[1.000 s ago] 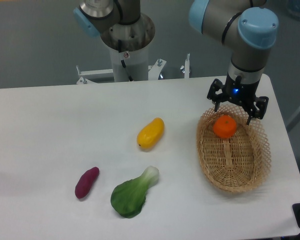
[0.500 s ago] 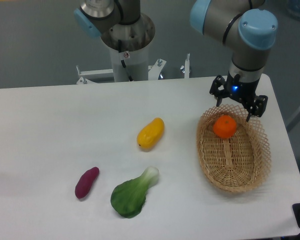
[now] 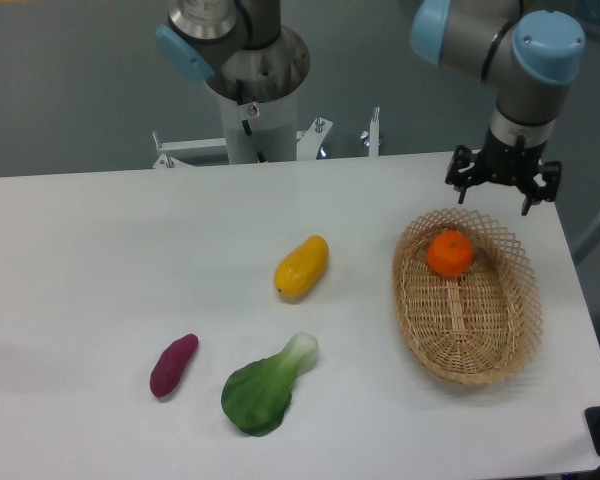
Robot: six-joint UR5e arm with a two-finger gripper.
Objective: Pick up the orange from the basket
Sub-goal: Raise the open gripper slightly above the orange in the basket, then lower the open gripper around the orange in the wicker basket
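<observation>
Orange (image 3: pixel 449 253) in basket (image 3: pixel 467 361), below-left of jaws spread wide, holding nothing

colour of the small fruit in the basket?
Bright orange, sitting in the tan wicker basket; fixed camera view.

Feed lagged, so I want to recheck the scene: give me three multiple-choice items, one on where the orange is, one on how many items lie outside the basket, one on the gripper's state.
1. Where is the orange?
A. On the bare table
B. In the basket, at its far end
C. Between the gripper's fingers

2. How many items lie on the table outside the basket?
A. One
B. Three
C. Five

3. How is the gripper?
A. Open, holding nothing
B. Shut on the orange
C. Shut on the basket rim

Key: 1 B, the orange rests on the weave. 2 B, yellow fruit, purple vegetable, leafy green. 3 A, the fingers are spread, apart from the orange.
</observation>
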